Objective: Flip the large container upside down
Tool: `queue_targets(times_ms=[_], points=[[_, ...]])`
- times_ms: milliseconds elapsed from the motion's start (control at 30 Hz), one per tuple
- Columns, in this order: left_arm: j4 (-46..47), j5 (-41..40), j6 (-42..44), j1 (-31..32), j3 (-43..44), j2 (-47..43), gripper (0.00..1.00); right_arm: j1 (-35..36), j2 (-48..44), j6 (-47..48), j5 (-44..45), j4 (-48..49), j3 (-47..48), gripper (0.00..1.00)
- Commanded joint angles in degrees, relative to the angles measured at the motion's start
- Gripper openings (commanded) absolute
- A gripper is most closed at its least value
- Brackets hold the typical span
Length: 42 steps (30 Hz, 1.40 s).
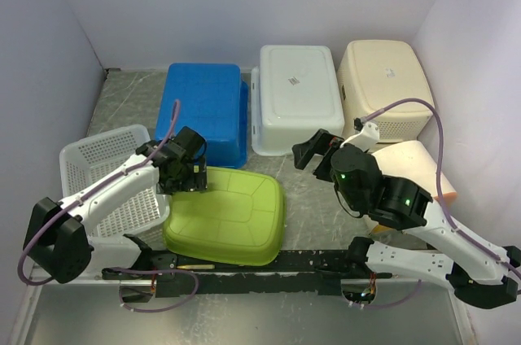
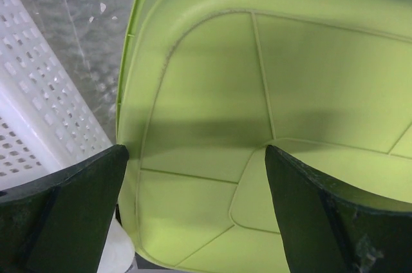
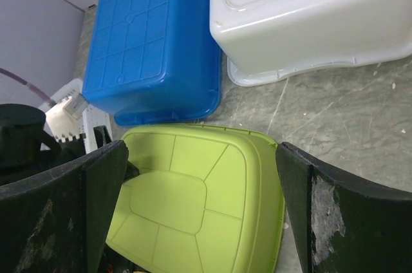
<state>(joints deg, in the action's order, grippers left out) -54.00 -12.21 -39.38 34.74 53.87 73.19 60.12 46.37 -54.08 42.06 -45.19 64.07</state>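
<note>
The large lime-green container (image 1: 232,211) lies near the front centre of the table with its ribbed base facing up. It fills the left wrist view (image 2: 257,93) and shows in the right wrist view (image 3: 193,202). My left gripper (image 1: 187,182) is open and empty, just above the container's back-left corner; its jaws (image 2: 195,157) stand wide apart over the base. My right gripper (image 1: 313,150) is open and empty, in the air behind and to the right of the container, looking down on it between its wide jaws (image 3: 201,150).
A blue bin (image 1: 207,113), a white bin (image 1: 295,93) and a cream bin (image 1: 383,85) stand upside down along the back. A white perforated basket (image 1: 114,174) touches the green container's left side. A cream-and-orange object (image 1: 427,166) is at the right. A black rail (image 1: 269,268) runs along the front.
</note>
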Motion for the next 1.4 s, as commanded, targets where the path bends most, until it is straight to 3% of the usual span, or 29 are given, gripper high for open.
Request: queue_targets(times_ms=[0, 167, 467, 733, 900, 967, 1167, 1233, 1367], points=[[7.8, 9.0, 1.6, -3.4, -3.5, 1.0, 0.99, -0.1, -1.3, 1.8, 2.1, 2.2, -0.2, 1.00], [13.6, 17.1, -0.4, -1.5, -5.2, 0.8, 0.98, -0.1, -1.5, 3.5, 2.8, 1.9, 0.9, 1.00], [19.8, 17.4, -9.9, 10.9, -0.3, 4.7, 0.98, -0.1, 0.7, 4.9, 0.4, 2.1, 0.6, 1.00], [16.3, 14.3, -8.3, 11.4, 3.8, 5.3, 1.00, -0.2, 2.6, 6.2, -4.3, 3.5, -1.2, 1.00], [16.1, 15.5, -8.9, 11.5, 2.1, 5.5, 1.00, -0.2, 3.7, 7.4, -5.5, 1.6, -0.9, 1.00], [14.6, 14.3, -9.1, 11.4, 1.2, 4.2, 0.99, -0.2, 4.6, 4.8, -5.0, -3.8, -0.7, 1.00], [14.6, 15.1, -9.5, 11.3, -1.2, 2.1, 1.00, -0.2, 9.6, -17.6, -2.5, -27.8, -5.8, 1.00], [16.1, 16.0, -9.8, 11.4, -2.4, 2.3, 1.00, -0.3, 10.4, -20.3, -2.9, -28.7, -9.3, 1.00], [18.1, 17.9, -10.0, 11.5, -4.1, 2.5, 1.00, -3.8, 5.9, -17.3, -6.6, -21.2, -16.7, 1.00]])
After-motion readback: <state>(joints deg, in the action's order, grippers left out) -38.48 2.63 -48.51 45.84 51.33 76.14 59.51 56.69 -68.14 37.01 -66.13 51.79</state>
